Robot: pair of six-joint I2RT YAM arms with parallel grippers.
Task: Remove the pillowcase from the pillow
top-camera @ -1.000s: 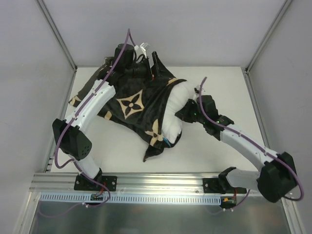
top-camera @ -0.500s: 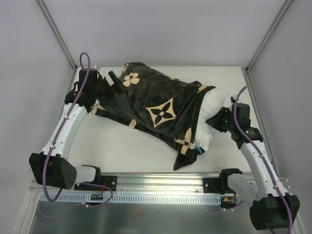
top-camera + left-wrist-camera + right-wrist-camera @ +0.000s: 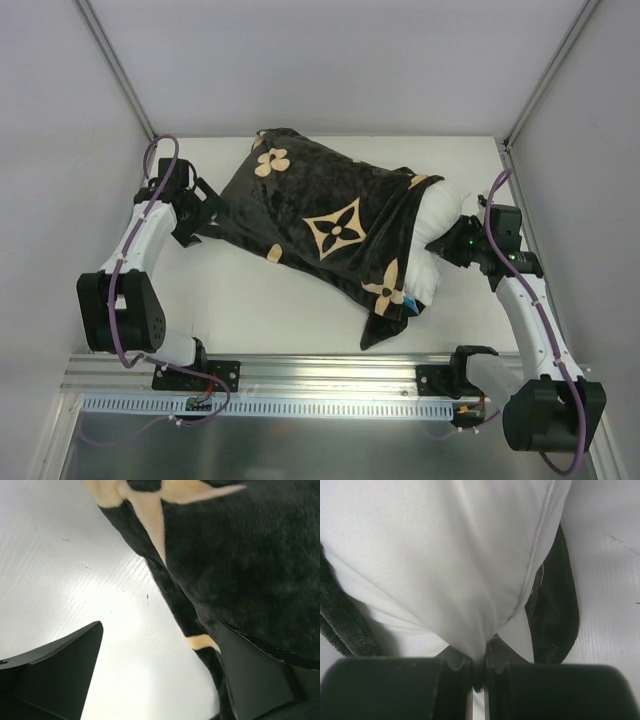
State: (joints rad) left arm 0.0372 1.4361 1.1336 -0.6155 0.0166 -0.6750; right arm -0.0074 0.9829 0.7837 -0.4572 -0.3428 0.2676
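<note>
The black pillowcase (image 3: pixel 320 200) with tan flower and star motifs lies across the table and covers most of the white pillow (image 3: pixel 440 215). The pillow's bare right end sticks out, with a blue tag (image 3: pixel 412 298) near the front. My right gripper (image 3: pixel 455 245) is shut on a pinch of the pillow's white fabric (image 3: pixel 445 555); in the right wrist view the gripper (image 3: pixel 479 662) has black pillowcase edge (image 3: pixel 555 605) beside it. My left gripper (image 3: pixel 198 215) is open at the pillowcase's left edge. In the left wrist view the gripper (image 3: pixel 155 670) spans bare table, its right finger against the black fabric (image 3: pixel 240 555).
The white table (image 3: pixel 270 300) is boxed in by grey walls with aluminium posts (image 3: pixel 120 70) at the back corners. A metal rail (image 3: pixel 320 370) runs along the near edge by the arm bases.
My left gripper has drawn back to the left. The pillowcase and pillow have dropped flat and shifted right. My right gripper has kept its hold on the pillow.
</note>
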